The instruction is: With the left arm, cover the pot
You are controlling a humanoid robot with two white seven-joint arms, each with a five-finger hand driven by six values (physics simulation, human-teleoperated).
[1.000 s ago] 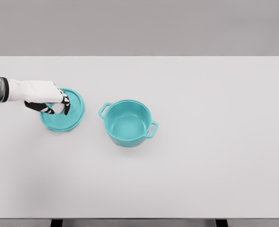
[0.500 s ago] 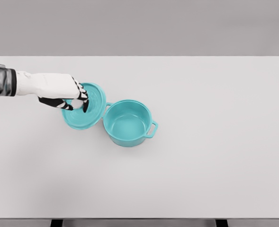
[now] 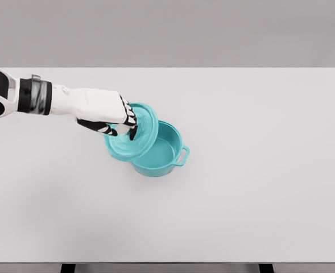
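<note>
A teal pot [image 3: 164, 153] with two side handles stands near the middle of the white table [image 3: 241, 170]. Its matching round lid [image 3: 134, 136] hangs in the air, tilted, overlapping the pot's left rim and hiding the left handle. My left hand [image 3: 121, 125] reaches in from the left and is shut on the lid's knob from above; the pale knob shows between the thumb and fingers. The pot's right part and right handle [image 3: 183, 154] stay visible. The right arm is out of view.
The table's far edge runs along the grey wall, and its front edge lies near the bottom of the view. Nothing else stands on the table.
My left hand has lifted the lid off the table at the left and carried it rightward; it now overlaps the pot's left rim. The pot has not moved.
</note>
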